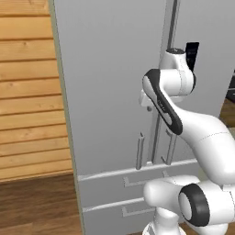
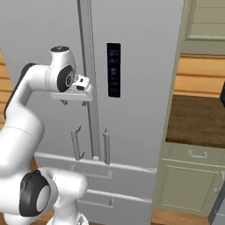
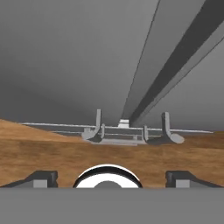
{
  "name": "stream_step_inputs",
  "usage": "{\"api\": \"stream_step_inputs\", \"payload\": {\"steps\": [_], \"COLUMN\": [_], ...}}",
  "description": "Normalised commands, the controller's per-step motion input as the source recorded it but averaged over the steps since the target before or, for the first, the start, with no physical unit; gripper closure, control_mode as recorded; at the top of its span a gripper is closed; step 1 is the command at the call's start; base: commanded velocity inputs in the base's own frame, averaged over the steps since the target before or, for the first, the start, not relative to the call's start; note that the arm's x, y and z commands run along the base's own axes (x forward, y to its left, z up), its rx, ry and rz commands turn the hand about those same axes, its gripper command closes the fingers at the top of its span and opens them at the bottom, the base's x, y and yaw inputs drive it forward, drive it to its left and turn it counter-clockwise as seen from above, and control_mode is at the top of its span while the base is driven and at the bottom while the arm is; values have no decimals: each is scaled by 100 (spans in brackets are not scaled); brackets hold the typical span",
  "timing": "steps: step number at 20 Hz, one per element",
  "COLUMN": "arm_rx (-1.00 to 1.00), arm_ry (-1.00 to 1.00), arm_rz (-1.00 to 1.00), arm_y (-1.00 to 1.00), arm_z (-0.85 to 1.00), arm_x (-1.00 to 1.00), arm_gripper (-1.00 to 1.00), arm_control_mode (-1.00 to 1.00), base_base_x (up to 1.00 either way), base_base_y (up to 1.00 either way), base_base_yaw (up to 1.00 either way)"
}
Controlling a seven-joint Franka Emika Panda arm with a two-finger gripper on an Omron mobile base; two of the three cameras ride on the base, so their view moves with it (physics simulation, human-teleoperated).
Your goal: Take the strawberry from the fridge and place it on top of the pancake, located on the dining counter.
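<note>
The fridge (image 1: 110, 82) (image 2: 140, 88) (image 3: 65, 65) stands right in front of me, tall and light grey, with both upper doors shut. Its slim vertical handles (image 1: 140, 151) (image 2: 106, 147) flank the door seam, and the black display panel (image 2: 114, 70) sits on the right door. My gripper (image 2: 74, 103) (image 1: 148, 108) (image 3: 112, 178) hangs open and empty just in front of the seam, above the handles, pointing down. The strawberry is hidden behind the doors. The pancake and the dining counter are out of view.
Two lower drawers (image 1: 133, 181) (image 2: 101, 176) run under the doors. A wood-plank wall (image 1: 27, 92) lies to the left. To the right stands a dark worktop (image 2: 195, 121) on pale green cabinets (image 2: 189, 189). The floor (image 3: 52, 153) is wooden.
</note>
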Motion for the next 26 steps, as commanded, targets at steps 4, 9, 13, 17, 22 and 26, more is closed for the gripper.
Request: {"api": "stream_step_inputs", "payload": {"steps": [4,9,13,17,22,26], "arm_rx": [0,0,0,0,0,1], "arm_ry": [0,0,0,0,0,0], "arm_rz": [0,0,0,0,0,0], "arm_y": [0,0,0,0,-3,-29], "arm_z": [0,0,0,0,-5,-71], "arm_x": [0,0,0,0,0,21], "arm_gripper": [-100,-100,-100,-100,-100,-100], "arm_control_mode": [100,100,100,100,-100,-100], "base_base_x": [-54,-85,-77,-33,-3,0], "base_base_y": [-18,-3,-26,-26,-7,0], "base_base_yaw": [-17,-17,-17,-9,-2,0]}}
